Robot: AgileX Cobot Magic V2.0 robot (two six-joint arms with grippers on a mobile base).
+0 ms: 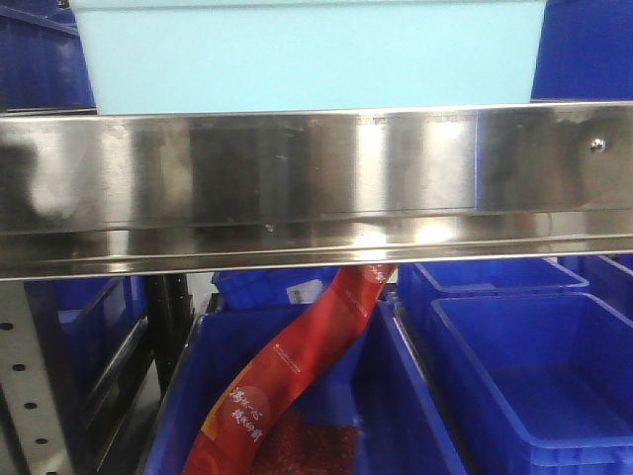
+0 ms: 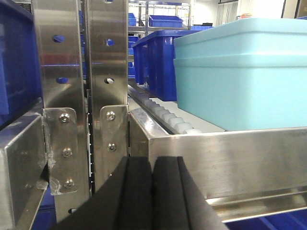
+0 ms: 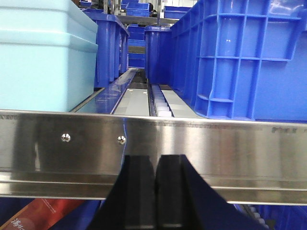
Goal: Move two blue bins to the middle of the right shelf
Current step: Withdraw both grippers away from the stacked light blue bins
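Both pincers, left (image 2: pixel 152 191) and right (image 3: pixel 156 191), were pressed together, level before the steel shelf rail (image 1: pixel 316 178) bearing pale blue bins (image 1: pixel 307 54).

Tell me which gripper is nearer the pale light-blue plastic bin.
Left, seemingly. The left gripper is in front of the steel rail, just left of the pale light-blue plastic bin; the right gripper is in front of it too, farther off to its right.

red banner (image 1: pixel 297 371) | gold Chinese characters, too blurred to read | no other text legible
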